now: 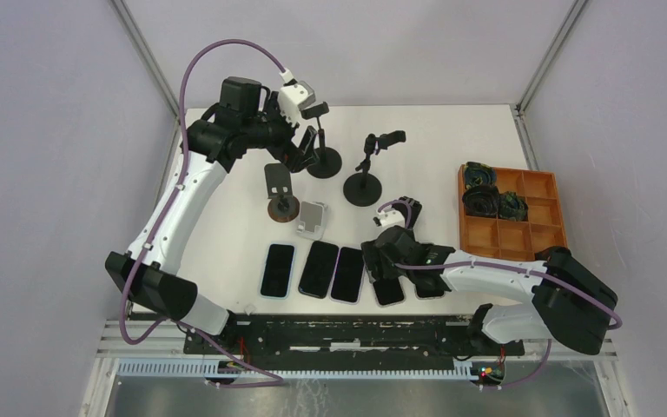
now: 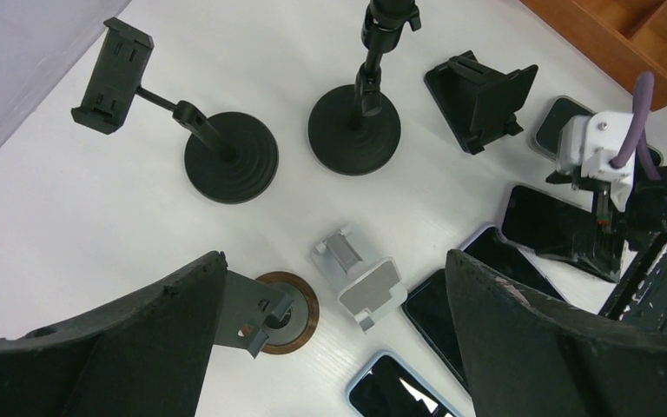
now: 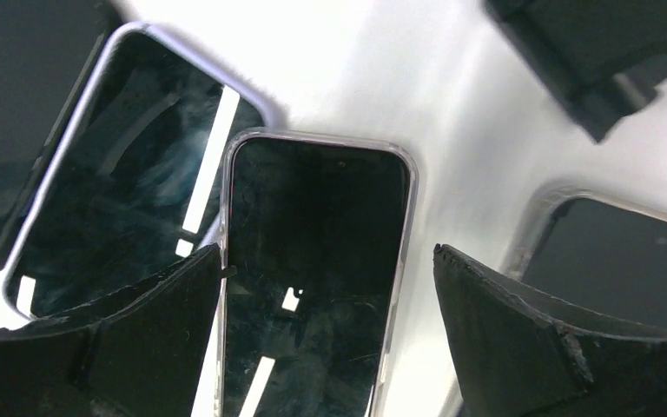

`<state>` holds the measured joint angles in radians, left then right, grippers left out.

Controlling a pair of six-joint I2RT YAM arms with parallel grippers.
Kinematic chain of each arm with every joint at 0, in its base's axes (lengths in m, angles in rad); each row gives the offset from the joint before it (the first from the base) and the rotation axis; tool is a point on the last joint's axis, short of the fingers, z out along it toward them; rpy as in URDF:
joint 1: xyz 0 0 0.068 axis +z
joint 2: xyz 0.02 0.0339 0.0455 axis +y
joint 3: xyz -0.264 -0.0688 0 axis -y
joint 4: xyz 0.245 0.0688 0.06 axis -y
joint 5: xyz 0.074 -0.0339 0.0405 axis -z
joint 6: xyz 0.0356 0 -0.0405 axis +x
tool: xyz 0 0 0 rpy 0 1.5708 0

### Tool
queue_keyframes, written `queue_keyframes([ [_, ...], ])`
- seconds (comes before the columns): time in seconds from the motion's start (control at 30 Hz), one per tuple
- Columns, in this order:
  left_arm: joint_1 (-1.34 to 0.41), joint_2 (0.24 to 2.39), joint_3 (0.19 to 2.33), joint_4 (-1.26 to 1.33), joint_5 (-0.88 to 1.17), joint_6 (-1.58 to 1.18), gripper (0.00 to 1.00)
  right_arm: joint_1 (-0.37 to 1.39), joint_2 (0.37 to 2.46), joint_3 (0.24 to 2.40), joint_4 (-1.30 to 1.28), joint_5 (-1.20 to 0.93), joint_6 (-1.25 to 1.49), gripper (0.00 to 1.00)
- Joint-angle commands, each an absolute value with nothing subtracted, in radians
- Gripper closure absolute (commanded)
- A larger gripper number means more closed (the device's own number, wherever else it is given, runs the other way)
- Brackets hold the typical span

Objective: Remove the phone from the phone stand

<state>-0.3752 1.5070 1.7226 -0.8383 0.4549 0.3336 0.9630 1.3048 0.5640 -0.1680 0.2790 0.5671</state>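
Observation:
A phone in a clear case (image 3: 317, 261) lies flat on the white table, screen up, in a row with several other phones (image 1: 319, 269). My right gripper (image 3: 327, 248) hangs open just over it, one finger on each side, touching nothing; from above this gripper (image 1: 386, 274) sits over the row's right end. A black folding phone stand (image 2: 482, 95) beside it holds nothing. My left gripper (image 2: 334, 255) is open and empty, high over the table's back, just left of the middle. Below it stand an empty silver stand (image 2: 360, 278) and a round brown-based stand (image 2: 282, 313).
Two black round-based clamp stands (image 1: 323, 162) (image 1: 363, 187) rise at the back middle, both clamps empty. An orange compartment tray (image 1: 534, 228) with dark objects sits at the right. Grey walls close in the table's back and sides.

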Motion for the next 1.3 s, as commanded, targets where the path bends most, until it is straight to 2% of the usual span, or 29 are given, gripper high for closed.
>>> queue_keyframes([
  [0.0, -0.374, 1.477, 1.709, -0.829, 0.46, 0.318, 0.0, 0.919, 1.267, 0.543, -0.186, 0.428, 0.587, 0.07],
  [0.33, -0.374, 1.459, 1.699, -0.828, 0.456, 0.318, 0.0, 0.912, 1.252, 0.568, -0.183, 0.424, 0.605, 0.12],
  [0.5, -0.37, 1.453, 1.694, -0.827, 0.452, 0.322, 0.0, 0.912, 1.18, 0.581, -0.198, 0.423, 0.577, 0.02],
  [0.67, -0.245, 1.441, 1.63, -0.78, 0.484, 0.309, 0.0, 0.864, 1.026, 0.56, -0.203, 0.443, 0.523, 0.02],
  [0.87, -0.038, 1.416, 1.418, -0.631, 0.418, 0.373, 0.0, 0.657, 0.864, 0.548, -0.211, 0.47, 0.445, 0.02],
  [0.97, 0.102, 1.433, 1.384, -0.58, 0.448, 0.358, 0.0, 0.546, 0.82, 0.567, -0.208, 0.528, 0.391, 0.02],
  [1.13, 0.237, 1.464, 1.313, -0.5, 0.415, 0.39, 0.0, 0.384, 0.838, 0.611, -0.195, 0.541, 0.373, 0.02],
  [1.27, 0.262, 1.439, 1.137, -0.417, 0.421, 0.416, 0.0, 0.269, 0.888, 0.602, -0.17, 0.514, 0.38, 0.02],
])
